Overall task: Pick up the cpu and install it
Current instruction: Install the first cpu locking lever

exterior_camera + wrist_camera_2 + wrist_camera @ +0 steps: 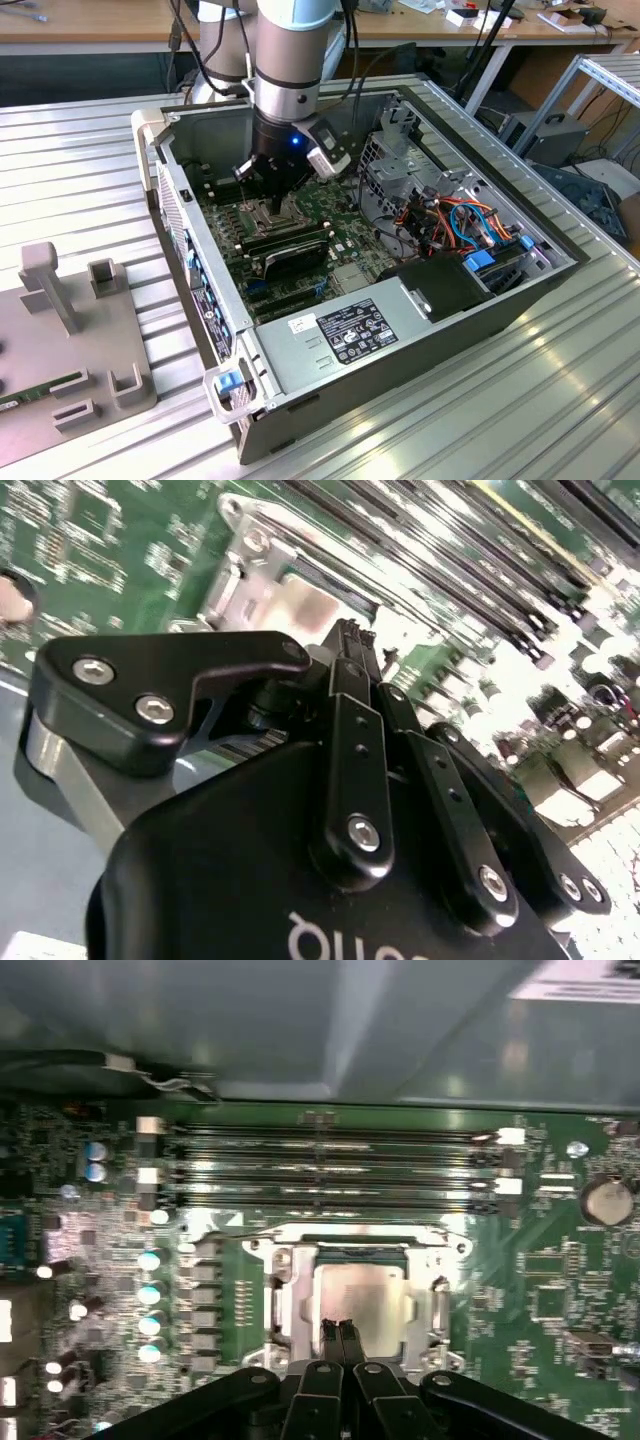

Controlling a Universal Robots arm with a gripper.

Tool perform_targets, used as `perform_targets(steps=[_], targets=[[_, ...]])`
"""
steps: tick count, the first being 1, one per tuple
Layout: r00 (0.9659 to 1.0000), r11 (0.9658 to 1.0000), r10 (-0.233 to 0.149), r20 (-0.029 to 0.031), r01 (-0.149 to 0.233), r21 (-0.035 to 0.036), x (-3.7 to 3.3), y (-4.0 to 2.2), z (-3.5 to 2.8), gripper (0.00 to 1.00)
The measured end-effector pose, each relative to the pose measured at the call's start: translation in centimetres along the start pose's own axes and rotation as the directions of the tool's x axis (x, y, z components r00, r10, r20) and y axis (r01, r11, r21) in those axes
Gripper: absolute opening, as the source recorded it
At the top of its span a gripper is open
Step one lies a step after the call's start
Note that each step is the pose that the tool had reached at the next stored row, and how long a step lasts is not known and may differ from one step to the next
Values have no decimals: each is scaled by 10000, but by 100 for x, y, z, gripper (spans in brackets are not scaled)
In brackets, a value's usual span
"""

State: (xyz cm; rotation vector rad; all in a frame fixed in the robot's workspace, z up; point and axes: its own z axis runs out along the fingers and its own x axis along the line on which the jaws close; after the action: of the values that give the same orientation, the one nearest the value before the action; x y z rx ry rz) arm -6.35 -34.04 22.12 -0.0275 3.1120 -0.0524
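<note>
The arm (pixel 290 60) reaches down into the open computer case (pixel 205 300) in the upper middle of the exterior view, and its gripper (pixel 272 198) hangs low over the green motherboard (pixel 345 250), just beyond the dark memory sticks (pixel 290 245); in both wrist views the gripper's (pixel 340 1328) two slim black fingers are pressed together with no gap and nothing visible between them; the cpu (pixel 362 1295) lies flat inside the socket (pixel 282 1260), its dull silvery top facing up and the shiny metal frame around it, with the long memory slots (pixel 330 1165) running just beside the socket; the fingertips stand at the near edge of the chip, though I cannot tell whether they touch it or hover just above; the second wrist view shows the same closed gripper (pixel 352 640) with the cpu (pixel 300 608) right behind its tips. By my judgement the chip is light, thin and rigid, with a smooth metal top that would slip under a pinch from above; its underside and the socket contacts are likely delicate, so it is best held by two opposite edges, kept level, and never pressed hard or dragged sideways.
</note>
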Motion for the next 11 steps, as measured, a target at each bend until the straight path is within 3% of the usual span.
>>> perform_targets(steps=[4,7,11], targets=[[10000,10000,5,70,-5,1,168,3,-4,11],[10000,10000,1,76,-1,3,174,2,-21,11],[10000,10000,3,86,-3,2,169,-4,-202,11]])
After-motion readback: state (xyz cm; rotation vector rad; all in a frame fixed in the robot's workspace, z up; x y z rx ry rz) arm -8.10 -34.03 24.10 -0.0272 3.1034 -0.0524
